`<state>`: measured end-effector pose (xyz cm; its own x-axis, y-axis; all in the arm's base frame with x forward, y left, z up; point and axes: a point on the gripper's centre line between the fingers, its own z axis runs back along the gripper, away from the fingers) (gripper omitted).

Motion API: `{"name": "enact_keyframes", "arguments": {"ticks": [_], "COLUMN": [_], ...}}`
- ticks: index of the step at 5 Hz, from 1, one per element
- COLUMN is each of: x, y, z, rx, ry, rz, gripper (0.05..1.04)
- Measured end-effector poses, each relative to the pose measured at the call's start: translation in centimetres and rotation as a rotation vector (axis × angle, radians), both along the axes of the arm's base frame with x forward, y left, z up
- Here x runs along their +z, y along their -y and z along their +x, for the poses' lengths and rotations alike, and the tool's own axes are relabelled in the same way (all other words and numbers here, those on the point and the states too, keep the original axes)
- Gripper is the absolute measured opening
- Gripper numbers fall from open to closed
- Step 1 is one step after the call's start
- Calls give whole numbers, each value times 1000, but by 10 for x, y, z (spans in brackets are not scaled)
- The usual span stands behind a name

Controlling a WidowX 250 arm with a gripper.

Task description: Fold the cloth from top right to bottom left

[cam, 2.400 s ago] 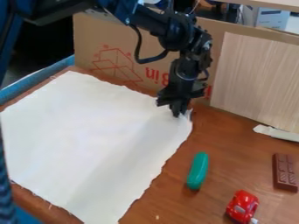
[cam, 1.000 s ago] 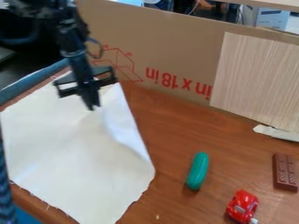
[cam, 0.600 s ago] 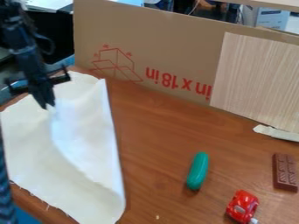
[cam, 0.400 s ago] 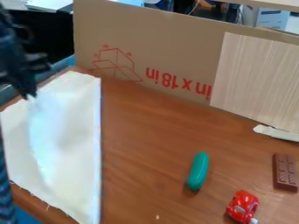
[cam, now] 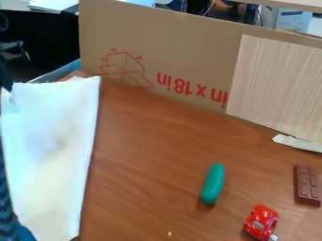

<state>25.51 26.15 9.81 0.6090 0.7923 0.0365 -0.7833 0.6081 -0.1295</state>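
Gripper at L edge, clamped on cloth. Fold well along, R side over; corner prob. not down; lay-down + release left.

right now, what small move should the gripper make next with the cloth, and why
Probably ease the gripper down toward the near left end of the cloth: it holds a corner at the view's upper left, away from the bottom left where the fold should end.

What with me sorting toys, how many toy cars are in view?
1: the red toy car, at lower right, below and left of the chocolate bar. The cloth could hide others.
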Motion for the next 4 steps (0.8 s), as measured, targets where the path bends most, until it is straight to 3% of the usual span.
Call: {"name": "enact_keyframes", "arguments": {"ticks": [1,2,4], "x": [-5,-14,-24], "y": [-10,-19,-20], "z": [-6,-10,-14], "rx": [34,152,199], "ry": [-34,-84,-87], "rz": [62,104,128], "gripper": [70,215,778]}}
